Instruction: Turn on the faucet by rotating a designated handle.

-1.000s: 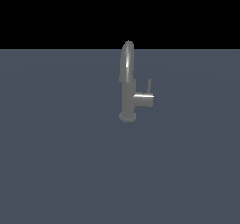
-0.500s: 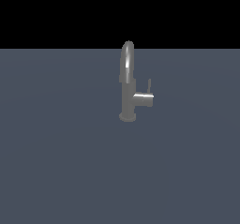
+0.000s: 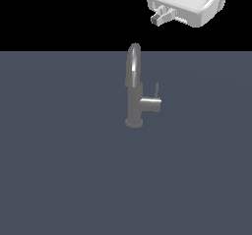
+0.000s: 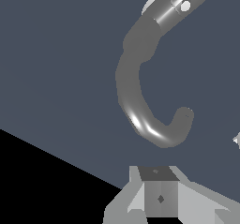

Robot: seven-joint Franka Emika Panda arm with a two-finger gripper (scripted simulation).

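The grey faucet (image 3: 134, 101) stands upright on the flat floor, its arched spout (image 3: 134, 57) rising above the body. The handle (image 3: 151, 104) is a short stub sticking out toward the exterior view's right, with a thin lever rod (image 3: 156, 89) pointing up from it. My gripper (image 3: 159, 18) hangs high above and to the right of the faucet, touching nothing. In the wrist view the spout (image 4: 140, 106) curves above the fingers (image 4: 159, 195), and the handle (image 4: 182, 3) lies beyond it. The fingers look pressed together with nothing between them.
A plain dark blue-grey surface (image 3: 59, 170) spreads around the faucet on all sides. Behind its far edge there is only black background (image 3: 59, 13). The faucet's round base flange (image 3: 134, 123) is the only other thing on the floor.
The gripper was out of view a second ago, showed at the top edge half a second ago, and now hangs lower. The faucet and its handle have not moved.
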